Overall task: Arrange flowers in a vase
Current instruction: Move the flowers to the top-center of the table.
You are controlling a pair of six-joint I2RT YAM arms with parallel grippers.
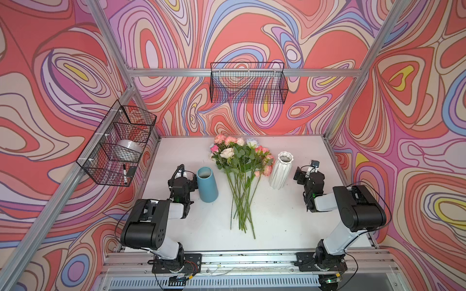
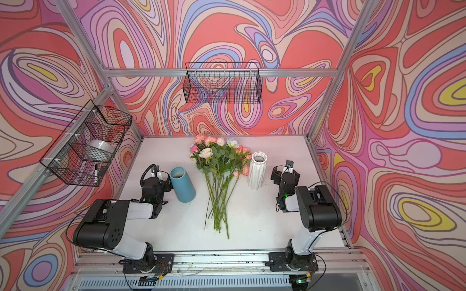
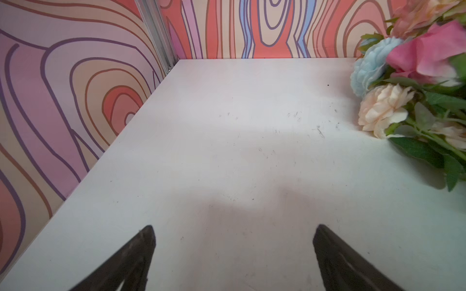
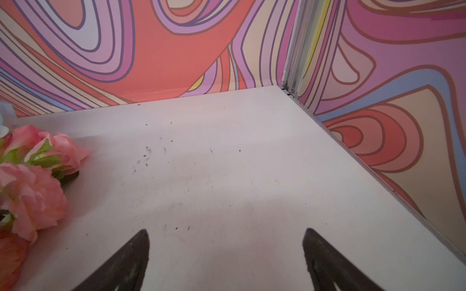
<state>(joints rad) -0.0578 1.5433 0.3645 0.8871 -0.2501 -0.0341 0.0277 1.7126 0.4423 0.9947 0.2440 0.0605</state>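
The flowers (image 1: 239,161) lie in one bunch in the middle of the white table (image 1: 290,221), pink, peach, cream and pale blue blooms toward the back wall, green stems toward the front; both top views show them (image 2: 219,156). A blue vase (image 1: 207,185) stands upright left of the stems. Right of the blooms stands a white ribbed vase (image 1: 280,171). My left gripper (image 3: 234,231) is open over bare table just left of the blue vase, flowers (image 3: 413,83) off to its side. Beside the white vase, my right gripper (image 4: 225,234) is open and empty, pink blooms (image 4: 32,191) nearby.
A black wire basket (image 1: 118,143) on the left wall holds a white bowl and a marker. Another wire basket (image 1: 248,83) hangs on the back wall. Patterned walls and aluminium posts close the table on three sides.
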